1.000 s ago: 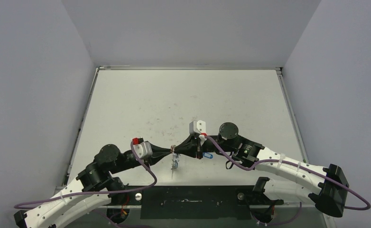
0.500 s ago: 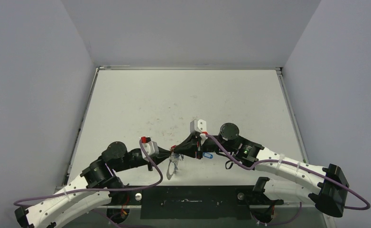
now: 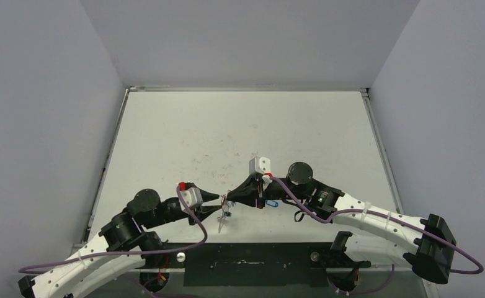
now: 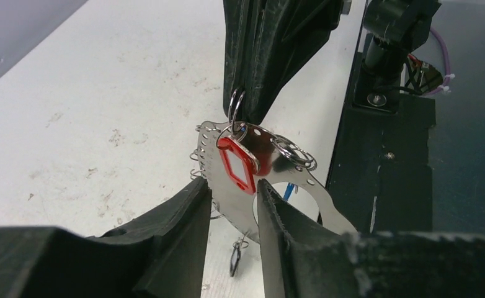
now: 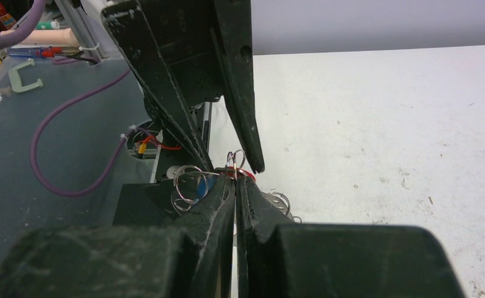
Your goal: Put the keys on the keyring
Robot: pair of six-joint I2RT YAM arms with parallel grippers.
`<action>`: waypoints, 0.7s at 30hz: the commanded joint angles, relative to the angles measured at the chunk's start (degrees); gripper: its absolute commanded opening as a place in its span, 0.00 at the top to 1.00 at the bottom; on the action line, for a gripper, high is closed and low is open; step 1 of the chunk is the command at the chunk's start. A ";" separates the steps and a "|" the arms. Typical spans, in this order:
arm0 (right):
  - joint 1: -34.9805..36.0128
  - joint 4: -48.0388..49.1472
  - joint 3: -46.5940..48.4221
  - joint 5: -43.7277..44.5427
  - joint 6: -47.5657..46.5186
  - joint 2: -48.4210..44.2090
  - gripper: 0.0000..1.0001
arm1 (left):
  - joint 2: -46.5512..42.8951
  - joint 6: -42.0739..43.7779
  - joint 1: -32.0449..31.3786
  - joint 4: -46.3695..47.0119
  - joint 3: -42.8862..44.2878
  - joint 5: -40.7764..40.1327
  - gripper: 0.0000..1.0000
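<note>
Your keyring (image 4: 231, 205) hangs between the two arms, over the near part of the worktop (image 3: 227, 130), as a flat silvery band with small wire loops along its edge. The red tag (image 4: 237, 164) of one key lies against its face. Just above the tag is a small wire ring (image 4: 235, 107), and the fingers of your right gripper (image 4: 245, 115) reach in level from the right, pressed together and pinching that ring. In the right wrist view those fingers (image 5: 224, 205) show no gap between them.

Your left gripper (image 4: 231, 184) reaches in nearly level from the left with its fingers (image 4: 184, 217) spread, the band and the lower end of the red tag standing in the gap. You cannot tell whether either finger touches the metal.

The blue tag (image 3: 272, 203) sits just beside the right gripper, on the side away from the keyring. Whether it rests on the worktop is unclear.
</note>
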 commanded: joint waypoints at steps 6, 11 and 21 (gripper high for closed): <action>-0.24 5.01 0.72 -1.63 -0.13 -2.06 1.00 | -5.09 1.43 -0.10 3.73 3.03 -0.97 0.64; -0.22 5.15 0.99 -2.47 0.12 -1.57 1.00 | -3.93 2.37 -0.10 6.32 3.68 -0.16 0.81; -0.22 5.18 1.21 -2.68 0.10 -1.10 1.00 | 0.73 3.01 -0.10 6.38 5.70 0.53 0.69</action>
